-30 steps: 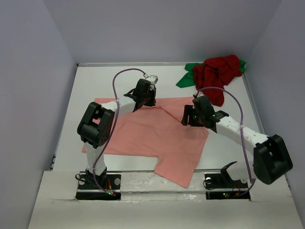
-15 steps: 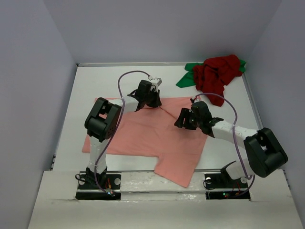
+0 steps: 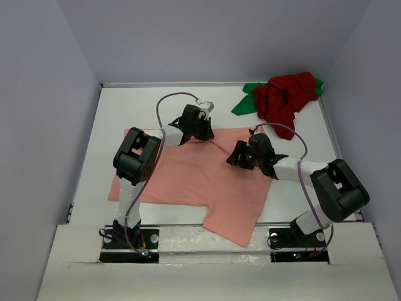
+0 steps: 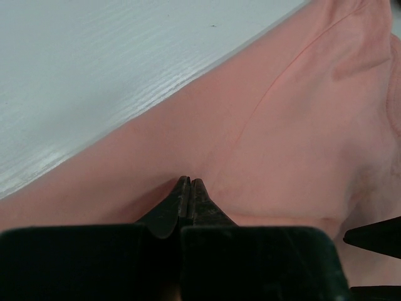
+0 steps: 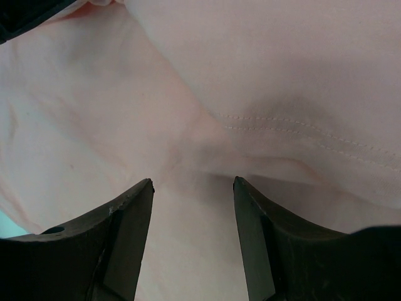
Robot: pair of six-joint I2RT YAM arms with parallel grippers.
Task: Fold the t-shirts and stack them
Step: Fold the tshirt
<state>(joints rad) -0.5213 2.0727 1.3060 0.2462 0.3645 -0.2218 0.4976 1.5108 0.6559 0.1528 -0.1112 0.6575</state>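
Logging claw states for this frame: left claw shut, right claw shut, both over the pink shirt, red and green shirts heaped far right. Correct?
No: the right claw is open, not shut; the right wrist view shows its jaws apart over the salmon-pink shirt. The rest stands: left claw shut, dark red shirt and green shirt heaped far right.

Bright, even, soft-shadowed light; wrist views blur up close.
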